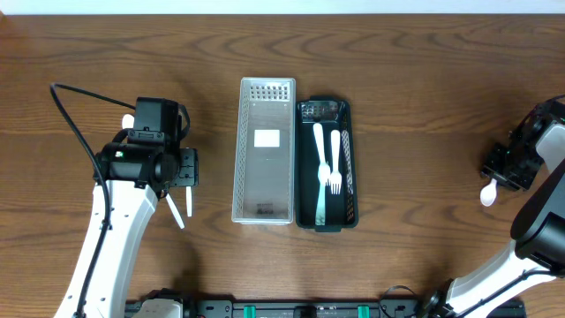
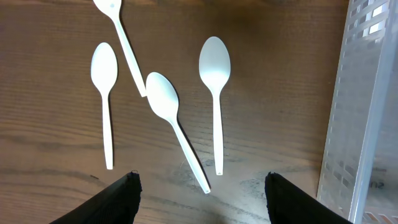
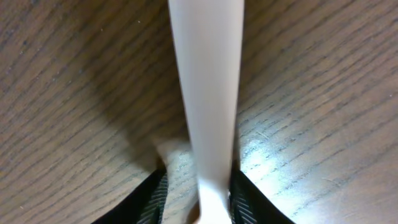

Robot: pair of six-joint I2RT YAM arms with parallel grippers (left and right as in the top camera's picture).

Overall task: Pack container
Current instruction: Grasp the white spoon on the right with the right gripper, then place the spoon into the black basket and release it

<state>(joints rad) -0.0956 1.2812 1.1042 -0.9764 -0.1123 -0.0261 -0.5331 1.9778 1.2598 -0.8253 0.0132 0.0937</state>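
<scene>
White spoon (image 3: 208,93) — plain, flat-handled plastic — between closing right jaws.

Bright, even light falls from above on the wooden table (image 1: 424,71), so in the overhead view the clear container (image 1: 265,177) is sharp and only faint shadows lie beside it. In the left wrist view the spoons (image 2: 214,93) left of the container are crisp with short, soft shadows, while the fingers (image 2: 115,202) of the left gripper (image 2: 199,186) are dark and soft-edged. The right wrist view is poorest: the spoon handle (image 3: 205,93) between the right gripper's jaws is blurred and washed nearly white, with a glare patch on the wood grain.
</scene>
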